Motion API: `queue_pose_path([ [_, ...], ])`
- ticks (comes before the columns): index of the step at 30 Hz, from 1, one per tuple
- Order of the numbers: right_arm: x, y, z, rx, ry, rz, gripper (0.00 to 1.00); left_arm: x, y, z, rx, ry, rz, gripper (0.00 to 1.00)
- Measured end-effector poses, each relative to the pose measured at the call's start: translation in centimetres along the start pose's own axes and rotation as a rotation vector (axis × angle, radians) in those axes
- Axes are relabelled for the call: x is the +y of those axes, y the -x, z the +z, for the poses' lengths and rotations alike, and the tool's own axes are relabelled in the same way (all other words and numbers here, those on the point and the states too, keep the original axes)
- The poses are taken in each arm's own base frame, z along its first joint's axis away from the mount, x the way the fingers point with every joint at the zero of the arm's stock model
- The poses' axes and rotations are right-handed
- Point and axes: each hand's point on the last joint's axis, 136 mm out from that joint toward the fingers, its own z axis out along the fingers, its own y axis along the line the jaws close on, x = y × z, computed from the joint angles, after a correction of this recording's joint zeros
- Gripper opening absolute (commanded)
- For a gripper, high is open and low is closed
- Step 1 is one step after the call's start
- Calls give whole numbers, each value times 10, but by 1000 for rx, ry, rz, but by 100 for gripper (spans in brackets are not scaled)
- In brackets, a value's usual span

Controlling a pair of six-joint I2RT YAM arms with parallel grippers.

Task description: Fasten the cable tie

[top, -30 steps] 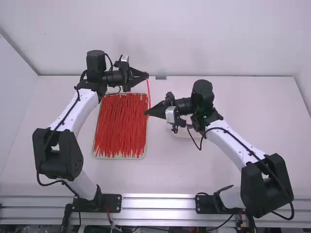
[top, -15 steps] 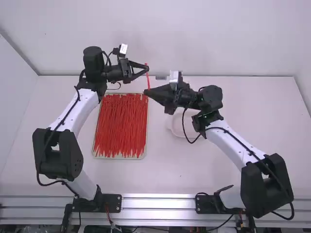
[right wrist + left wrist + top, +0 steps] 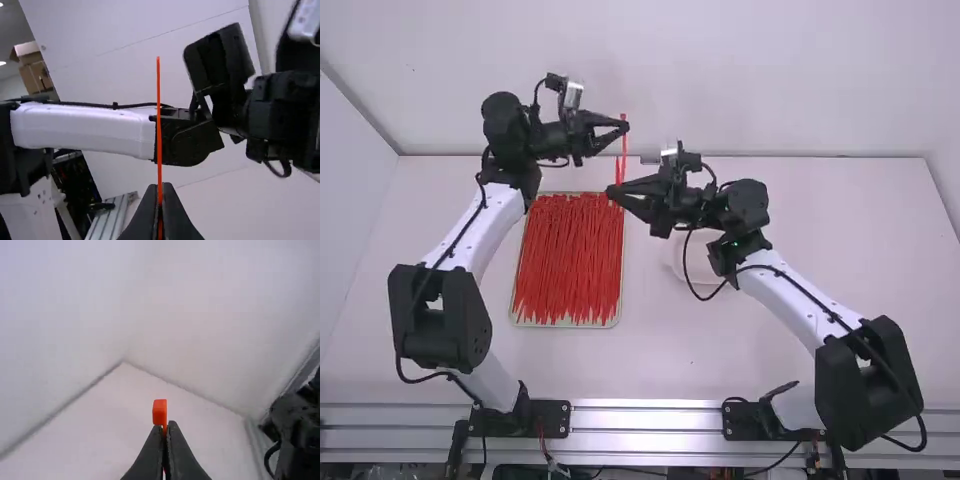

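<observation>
One red cable tie [image 3: 620,155] between left claw [image 3: 623,126] and right claw [image 3: 612,189]; one tray [image 3: 565,325].

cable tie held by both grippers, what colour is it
Orange-red. The cable tie shows best in the right wrist view.

cable tie [image 3: 159,412] strap hidden inside left pincer [image 3: 165,427], lower end inside right pincer [image 3: 159,187]

High view: above and behind, facing forward-down, whole table [image 3: 860,220]; wrist views: close behind own fingers [image 3: 152,455], facing outward; shared by all: red cable tie [image 3: 620,155].
</observation>
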Motion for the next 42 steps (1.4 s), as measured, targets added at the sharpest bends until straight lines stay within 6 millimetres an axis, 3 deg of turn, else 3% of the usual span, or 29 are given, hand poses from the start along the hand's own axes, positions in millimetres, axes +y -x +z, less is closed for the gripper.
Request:
queue_pose_path([
  [6, -5, -2, -3, 11, -15, 120, 0, -32, 8, -2, 0, -144, 360, 2],
  [10, -8, -6, -3, 21, -24, 181, 0, -44, 6, -4, 11, -207, 466, 2],
  [16, -8, -6, -4, 21, -27, 240, 0, -50, 4, -6, 17, -240, 523, 2],
  [27, -32, 0, -13, -39, -128, 424, 0, -57, 10, -7, -2, -252, 632, 2],
  [42, -37, 5, -7, -95, -168, 460, 0, -57, 9, -7, -2, -254, 631, 2],
])
